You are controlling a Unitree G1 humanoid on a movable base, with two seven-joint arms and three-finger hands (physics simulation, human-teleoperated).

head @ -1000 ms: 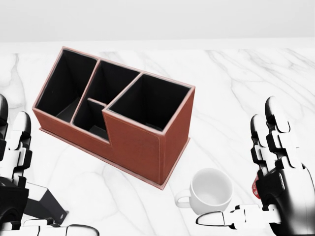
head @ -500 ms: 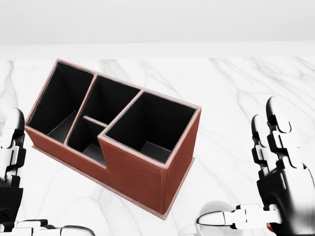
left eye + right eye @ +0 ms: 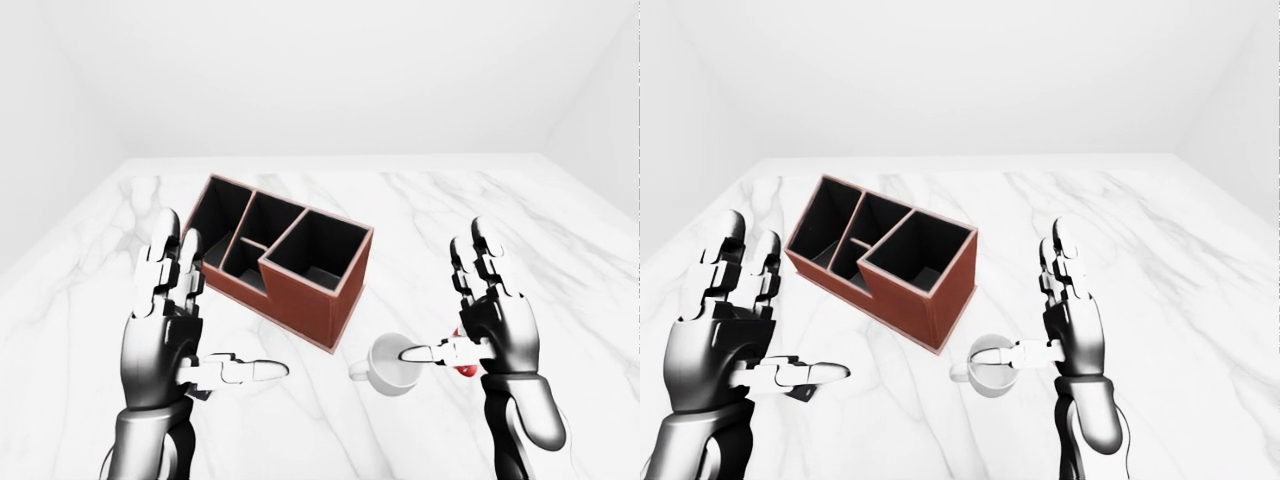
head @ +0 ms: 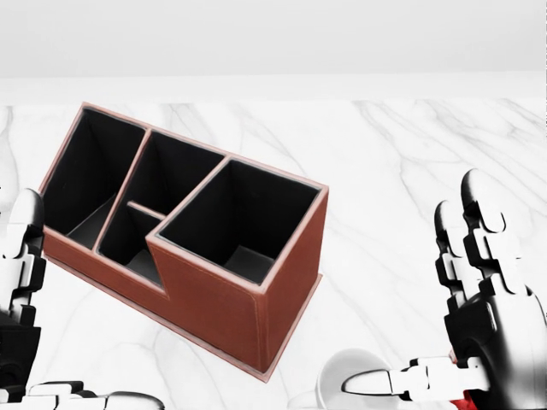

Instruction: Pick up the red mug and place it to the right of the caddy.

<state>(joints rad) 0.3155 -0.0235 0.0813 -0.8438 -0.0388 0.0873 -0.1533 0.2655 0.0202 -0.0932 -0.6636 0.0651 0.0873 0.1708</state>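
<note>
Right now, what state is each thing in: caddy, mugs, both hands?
caddy: upright on the marble, compartments empty.
white mug: upright, empty, beside the caddy's near corner.
red mug: mostly hidden behind the right hand, not gripped.
left hand: open, holding nothing.
right hand: open, thumb over the white mug.

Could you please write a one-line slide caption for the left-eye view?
Both open hands, left hand and right hand, raised over the marble table, flanking a brown caddy and white mug.

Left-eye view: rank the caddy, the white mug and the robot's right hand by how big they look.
1. Caddy, clearly largest.
2. Right hand, though it may be nearer the camera.
3. White mug, smallest.
</note>
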